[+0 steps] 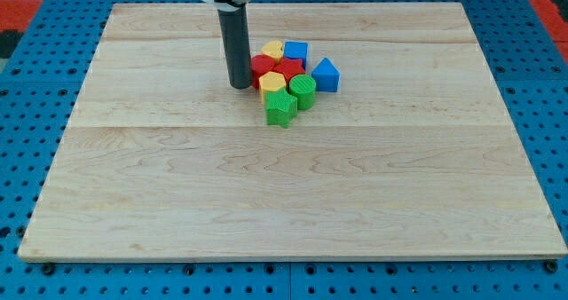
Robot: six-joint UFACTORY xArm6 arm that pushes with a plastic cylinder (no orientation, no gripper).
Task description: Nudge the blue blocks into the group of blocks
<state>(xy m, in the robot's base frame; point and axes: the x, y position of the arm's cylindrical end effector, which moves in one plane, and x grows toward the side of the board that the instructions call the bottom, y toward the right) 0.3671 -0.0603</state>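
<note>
My tip (240,85) rests on the board just left of a tight cluster of blocks, close to a red block (261,67). The cluster holds a yellow block (272,50) at its top, a second red block (290,69), a yellow block (274,82), a round green block (303,90) and a green star-like block (280,108) at its bottom. A blue cube (295,51) touches the cluster's top right. A blue pentagon-like block (326,75) sits at the cluster's right edge, next to the round green block.
The wooden board (293,202) lies on a blue perforated table (35,87). The dark rod (236,43) rises from my tip to the arm's end at the view's top.
</note>
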